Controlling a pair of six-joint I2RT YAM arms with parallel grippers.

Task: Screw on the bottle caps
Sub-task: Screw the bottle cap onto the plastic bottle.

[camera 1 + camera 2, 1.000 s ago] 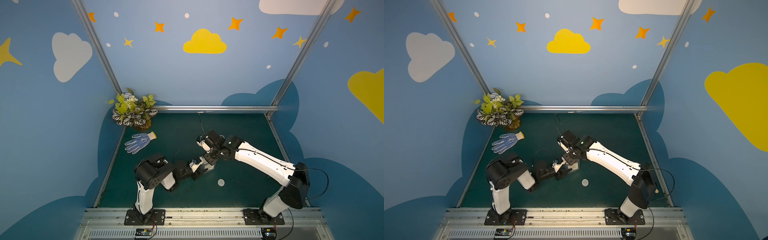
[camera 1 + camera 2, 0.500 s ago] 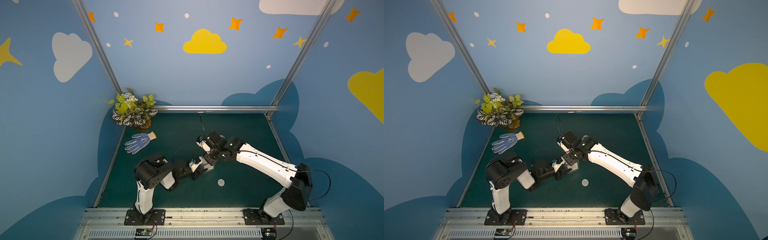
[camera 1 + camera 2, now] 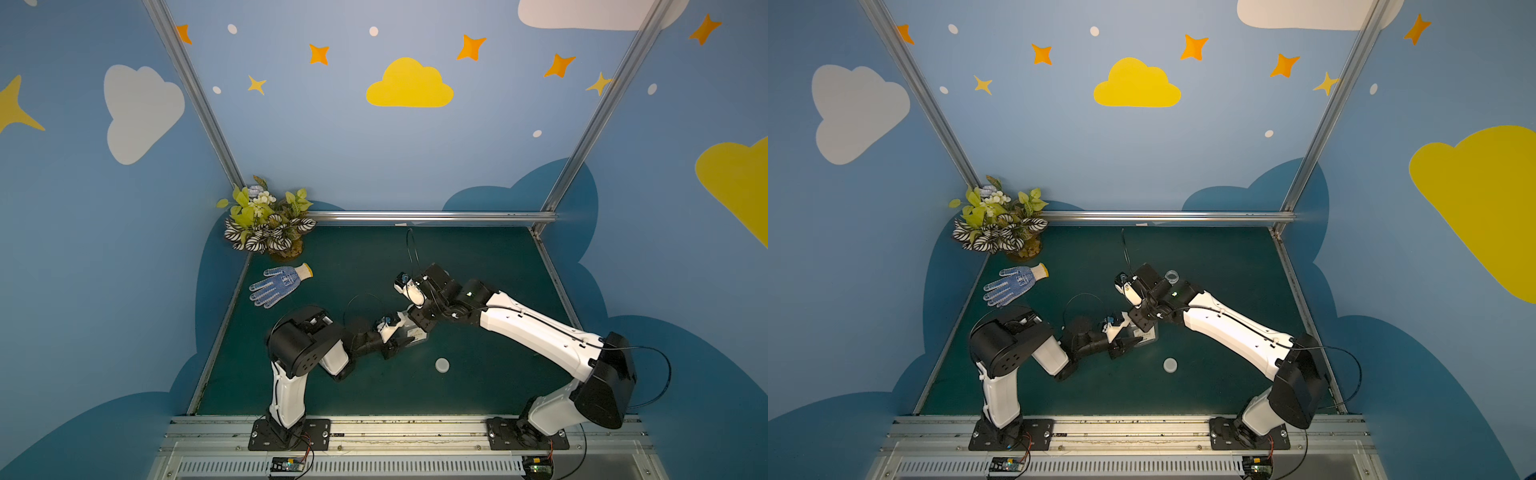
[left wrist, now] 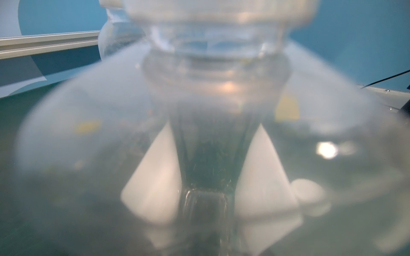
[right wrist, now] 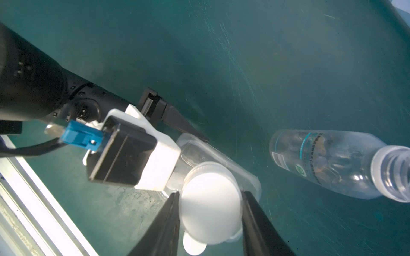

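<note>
Right arm (image 3: 536, 328) shifted slightly; right jaws clamp cap (image 5: 209, 199) on flat bottle (image 5: 221, 158), left jaws clamp it.

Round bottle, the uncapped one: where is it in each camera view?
Top views: round bottle stands behind the wrist of the right arm, mostly hidden; its open neck shows in a top view.
Left wrist: round bottle blurred, upper left of picture.
Right wrist: round bottle at right, open neck at the edge.
Shared landmark: flat bottle held by the left gripper, seen in every view.
</note>
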